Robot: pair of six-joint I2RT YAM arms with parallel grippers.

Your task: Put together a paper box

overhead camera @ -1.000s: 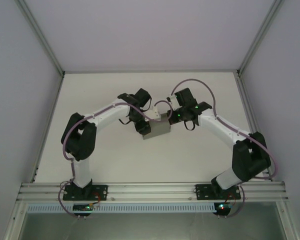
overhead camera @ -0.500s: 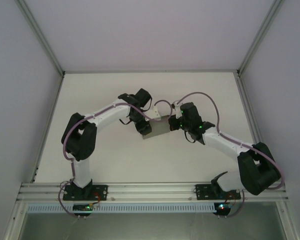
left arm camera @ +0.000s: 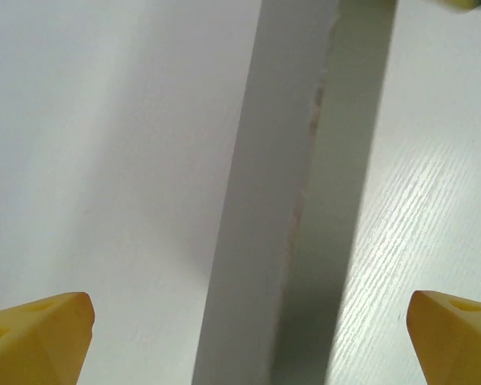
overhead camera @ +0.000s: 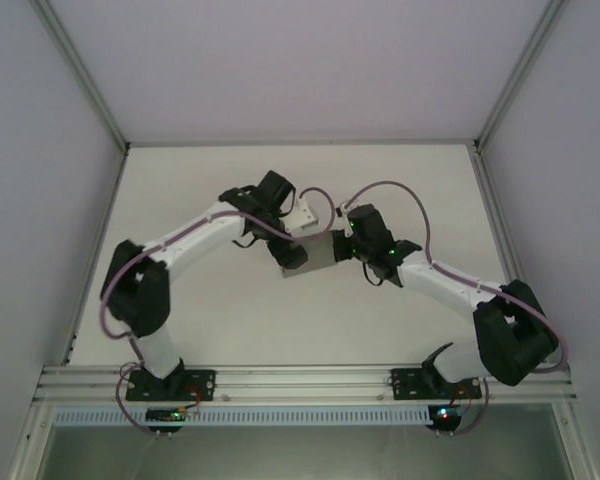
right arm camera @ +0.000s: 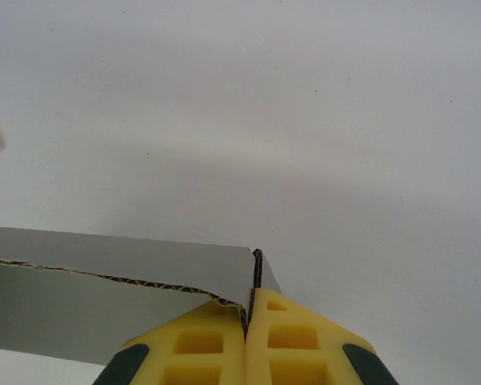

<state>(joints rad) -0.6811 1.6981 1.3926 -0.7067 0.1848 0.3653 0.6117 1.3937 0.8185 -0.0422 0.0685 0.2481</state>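
Left arm stretched flatter; right pincer pinches paper box corner.

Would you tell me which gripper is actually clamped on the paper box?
The right gripper, pinching the paper box; the left gripper stands wide open.

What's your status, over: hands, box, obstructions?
Left hand open, astride paper box wall. Right hand shut on its corner. No obstruction seen.
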